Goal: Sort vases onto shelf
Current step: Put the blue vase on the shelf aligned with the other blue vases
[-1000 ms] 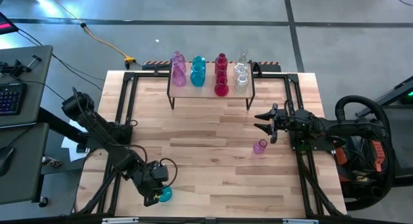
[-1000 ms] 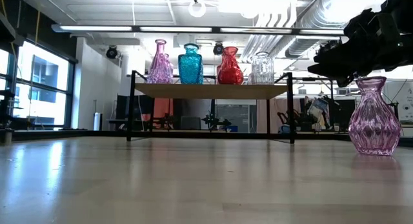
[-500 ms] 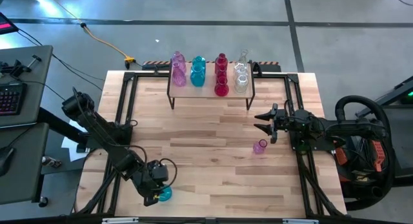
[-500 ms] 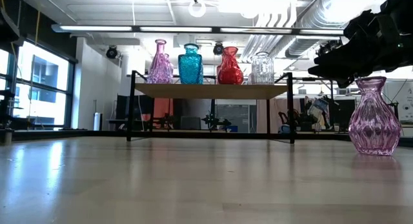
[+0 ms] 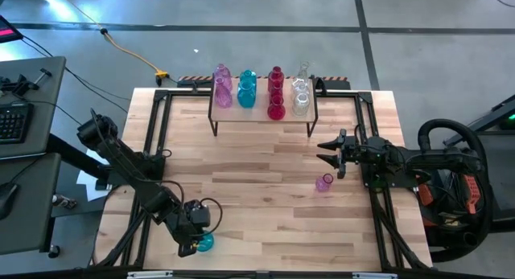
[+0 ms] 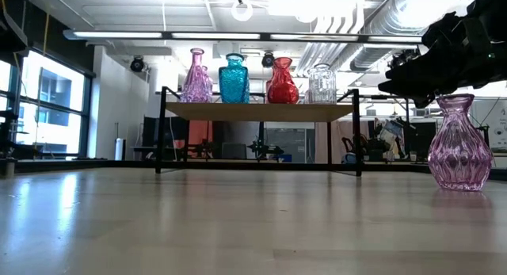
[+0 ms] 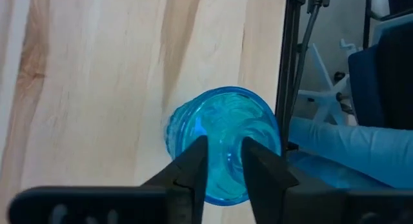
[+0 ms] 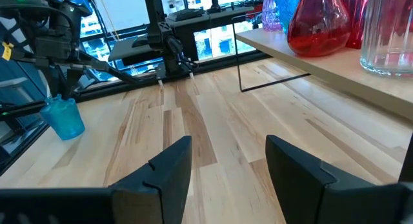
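A teal vase (image 5: pixel 206 242) stands on its base near the table's near left corner, and my left gripper (image 7: pixel 224 164) is down on it, slanting from above. A pink vase (image 5: pixel 323 182) stands alone on the table toward the right. My right gripper (image 5: pixel 327 150) hovers level and open just beyond that vase, on its far side, holding nothing. The shelf (image 5: pixel 259 113) stands at the far middle on thin black legs. On its top are pink (image 5: pixel 222 84), teal (image 5: pixel 247 88), red (image 5: pixel 276 94) and clear (image 5: pixel 300 94) vases. My left gripper has the teal vase's narrow upper part (image 7: pixel 226 179) between its two fingers (image 7: pixel 193 169), coming slanting down from above. The fingers hide the exact place of contact. The vase stands upright with its base on the table.
Black frame rails (image 5: pixel 157 142) run along the table's left and right sides, and one rail runs along the near edge close to the teal vase. Bare wood (image 5: pixel 257 190) lies between the shelf and the near edge. A desk with a keyboard (image 5: pixel 12 122) is off to the left.
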### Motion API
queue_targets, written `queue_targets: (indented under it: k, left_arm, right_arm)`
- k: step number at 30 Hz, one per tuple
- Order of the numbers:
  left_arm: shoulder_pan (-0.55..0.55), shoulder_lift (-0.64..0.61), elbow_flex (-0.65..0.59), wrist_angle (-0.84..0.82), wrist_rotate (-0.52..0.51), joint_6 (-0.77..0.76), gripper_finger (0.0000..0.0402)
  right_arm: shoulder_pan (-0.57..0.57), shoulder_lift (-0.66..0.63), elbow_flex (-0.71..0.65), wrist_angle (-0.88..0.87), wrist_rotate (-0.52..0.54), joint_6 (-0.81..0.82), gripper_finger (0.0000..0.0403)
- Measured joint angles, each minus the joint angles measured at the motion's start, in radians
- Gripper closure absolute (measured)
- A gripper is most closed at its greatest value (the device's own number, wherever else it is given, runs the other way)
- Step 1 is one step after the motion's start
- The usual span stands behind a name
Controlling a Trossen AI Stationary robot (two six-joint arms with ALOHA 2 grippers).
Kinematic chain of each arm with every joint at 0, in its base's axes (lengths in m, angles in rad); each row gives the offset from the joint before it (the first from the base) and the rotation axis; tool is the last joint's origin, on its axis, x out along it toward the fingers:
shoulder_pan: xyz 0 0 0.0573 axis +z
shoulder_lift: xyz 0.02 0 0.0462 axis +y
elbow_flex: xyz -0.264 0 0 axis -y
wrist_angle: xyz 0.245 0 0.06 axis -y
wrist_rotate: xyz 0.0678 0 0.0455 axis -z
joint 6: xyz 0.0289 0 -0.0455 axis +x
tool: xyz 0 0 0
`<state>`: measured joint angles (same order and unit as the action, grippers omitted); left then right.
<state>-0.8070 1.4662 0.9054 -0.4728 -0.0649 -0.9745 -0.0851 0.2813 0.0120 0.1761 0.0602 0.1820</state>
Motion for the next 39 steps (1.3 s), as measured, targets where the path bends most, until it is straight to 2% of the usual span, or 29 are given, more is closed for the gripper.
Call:
queue_targets:
  k: [5, 8, 21, 39]
  left_arm:
    - [0.0, 0.0, 0.0, 0.004, 0.009, -0.011, 0.0374]
    - [0.0, -0.001, 0.0, 0.003, 0.012, -0.019, 0.039]
    - [0.019, -0.024, -0.003, -0.016, 0.039, -0.018, 0.0388]
    - [0.123, -0.094, -0.004, -0.042, 0.089, 0.038, 0.0389]
  right_arm:
    - [0.0, 0.0, 0.0, 0.0, 0.0, 0.0, 0.0222]
    - [0.0, 0.0, 0.0, 0.0, 0.0, 0.0, 0.0222]
    - [0.0, 0.0, 0.0, 0.0, 0.0, 0.0, 0.0222]
    - [0.0, 0.0, 0.0, -0.015, 0.0, 0.0, 0.0222]
